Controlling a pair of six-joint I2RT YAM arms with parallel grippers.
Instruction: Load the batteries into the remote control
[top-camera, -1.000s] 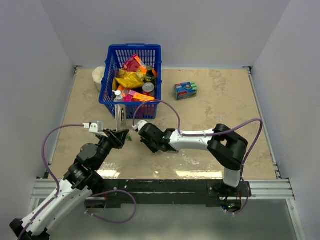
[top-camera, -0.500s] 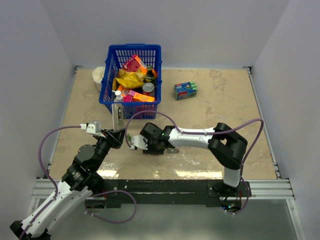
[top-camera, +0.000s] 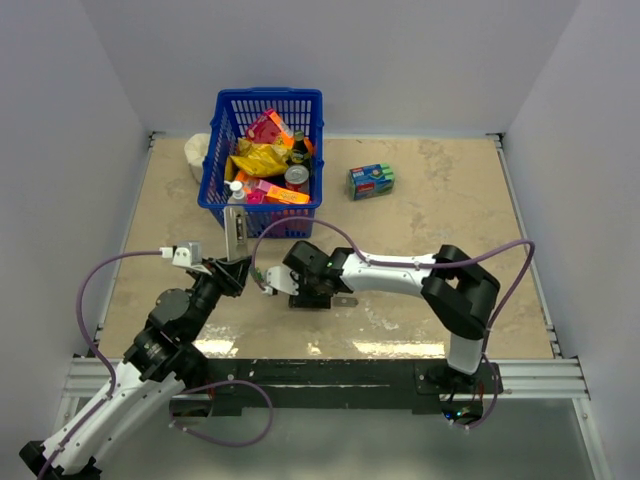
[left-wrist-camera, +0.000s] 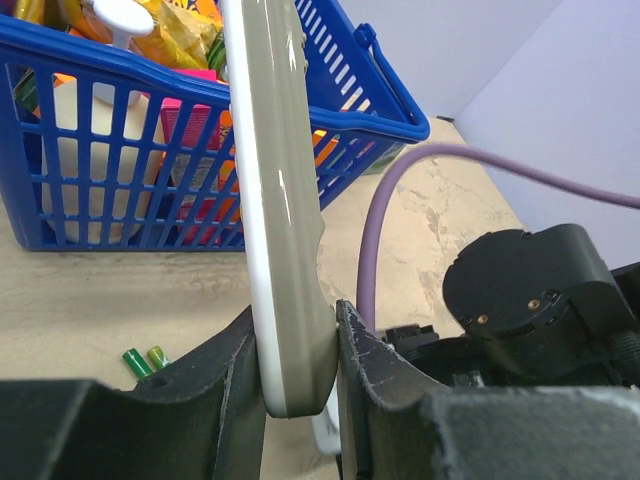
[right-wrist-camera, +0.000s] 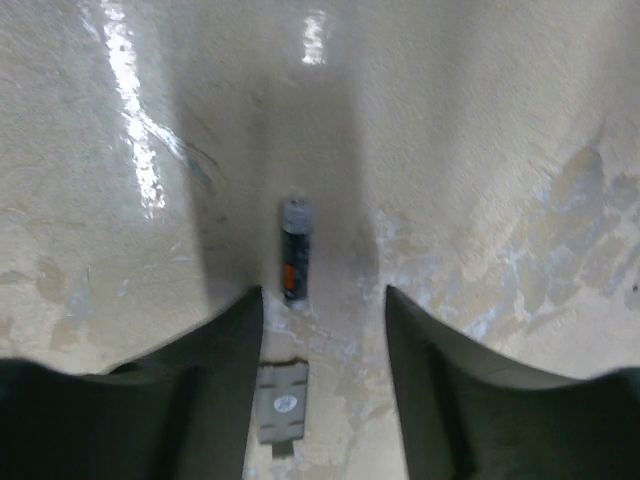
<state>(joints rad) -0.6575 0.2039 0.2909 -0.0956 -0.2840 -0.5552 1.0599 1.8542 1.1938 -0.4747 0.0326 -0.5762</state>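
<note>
The remote control (left-wrist-camera: 275, 200), a slim grey bar with a white edge, stands upright with my left gripper (left-wrist-camera: 297, 370) shut on its lower end. In the top view the remote control (top-camera: 237, 232) rises in front of the basket. My right gripper (right-wrist-camera: 322, 300) points down at the table, open, with nothing between its fingers. One dark battery (right-wrist-camera: 295, 262) with an orange band lies on the table just beyond its left finger. A small grey cover (right-wrist-camera: 281, 402) lies flat between the fingers. From above, the right gripper (top-camera: 312, 294) sits just right of the remote.
A blue basket (top-camera: 268, 94) full of packets and bottles stands behind the remote. A blue-green box (top-camera: 371, 181) sits at the back right. A tiny bright-green pair of sticks (left-wrist-camera: 145, 359) lies near the basket's foot. A purple cable (left-wrist-camera: 480, 165) arcs over the right arm.
My right gripper has drawn back from the remote and opened its jaws. The left arm with the remote has barely shifted.
</note>
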